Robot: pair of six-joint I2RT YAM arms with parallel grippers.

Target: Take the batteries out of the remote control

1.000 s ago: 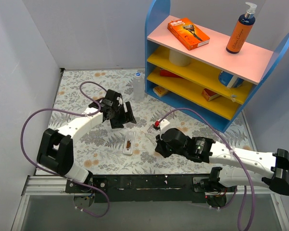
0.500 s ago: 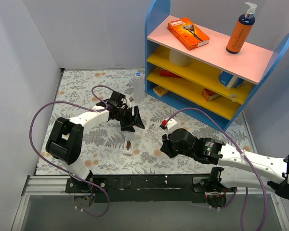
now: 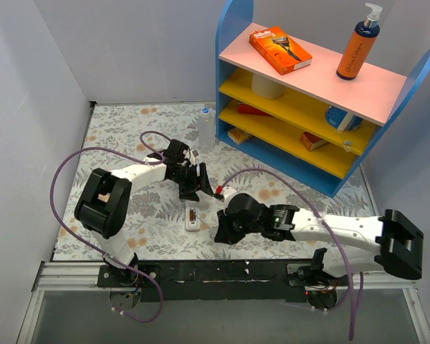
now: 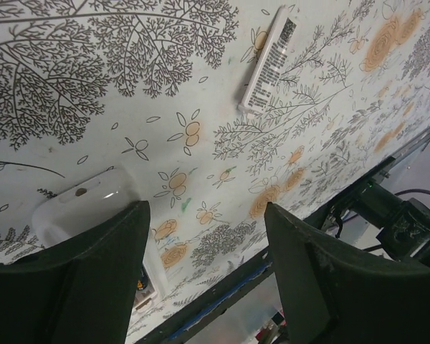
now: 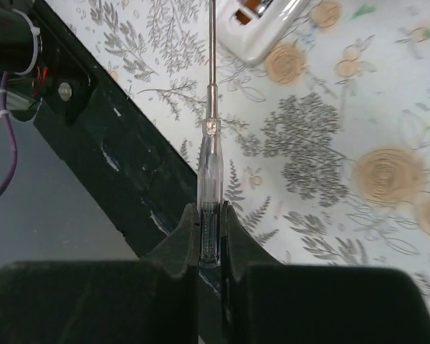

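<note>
The white remote control [image 3: 193, 217] lies on the floral mat with its orange-brown recess facing up. Batteries can be made out in it. My left gripper [image 3: 203, 188] is open and empty just behind the remote; in the left wrist view [image 4: 206, 215] the remote's rounded end [image 4: 86, 208] shows beside the left finger. My right gripper [image 3: 222, 229] sits just right of the remote, shut on a clear-handled screwdriver [image 5: 210, 179]. Its metal shaft points at the remote's open end [image 5: 261, 29].
A thin white strip with a printed label [image 4: 267, 61] lies on the mat. A clear blue-capped bottle [image 3: 206, 129] stands behind the left arm. A blue shelf unit [image 3: 301, 129] fills the back right. The black rail [image 3: 222, 272] runs along the near edge.
My left gripper has moved right and nearer, towards the remote. My right arm has swung left with the screwdriver, up to the remote's right side.
</note>
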